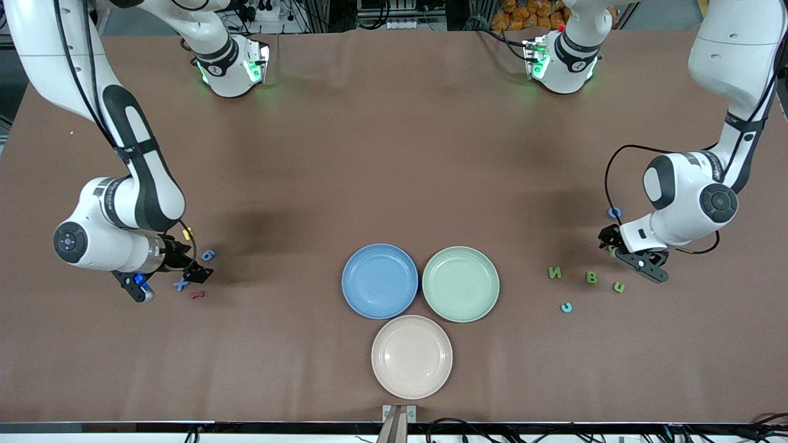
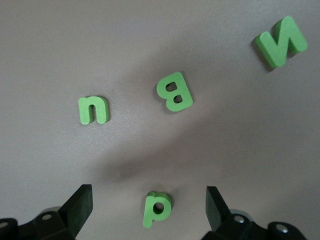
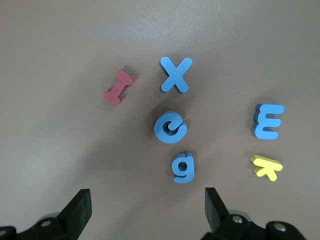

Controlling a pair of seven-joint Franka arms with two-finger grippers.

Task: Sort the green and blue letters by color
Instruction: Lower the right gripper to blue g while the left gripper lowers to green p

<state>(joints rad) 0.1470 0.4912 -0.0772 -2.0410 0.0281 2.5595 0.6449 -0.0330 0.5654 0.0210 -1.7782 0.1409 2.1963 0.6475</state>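
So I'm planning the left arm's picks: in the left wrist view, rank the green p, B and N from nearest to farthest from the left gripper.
1. p: between the open left gripper's fingers.
2. B: mid-group, beside the n.
3. N: outermost, toward the plates.

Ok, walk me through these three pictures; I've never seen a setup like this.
Two white robot arms work at a brown table. One picture looks down from a high camera facing them; the other two come from cameras on each wrist. The left gripper hangs open over green letters, holding nothing. The right gripper hangs open over blue letters, a dark red letter and a yellow letter. Mid-table sit a blue plate, a green plate and, nearer the camera, a beige plate.
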